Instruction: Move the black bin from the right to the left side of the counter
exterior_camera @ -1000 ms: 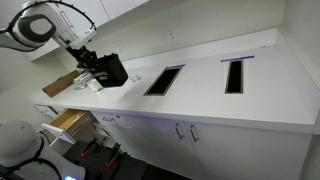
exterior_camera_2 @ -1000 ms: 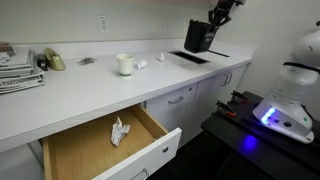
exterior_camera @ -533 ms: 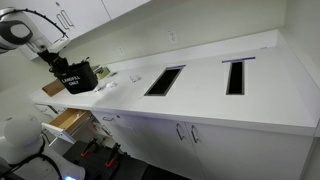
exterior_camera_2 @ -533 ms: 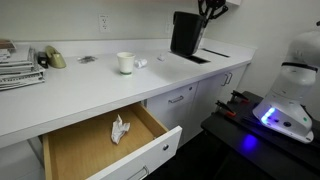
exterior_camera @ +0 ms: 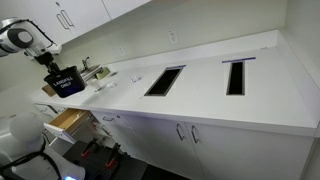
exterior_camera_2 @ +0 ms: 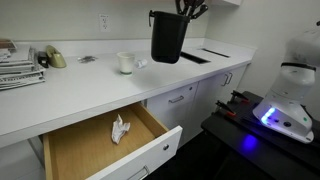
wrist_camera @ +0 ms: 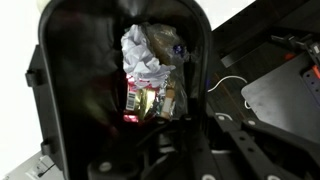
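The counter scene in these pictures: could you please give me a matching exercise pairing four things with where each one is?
Things:
1. black bin
2. mug
3. crumpled paper
4. rectangular opening

Places:
A. lying in the open drawer
B. cut into the counter
C. held above the counter by the gripper
D. standing on the counter

Pairs: 1-C; 2-D; 3-A; 4-B

White, rounded arm (exterior_camera: pixel 22 36) with dark joint rings and black jaws at its tip
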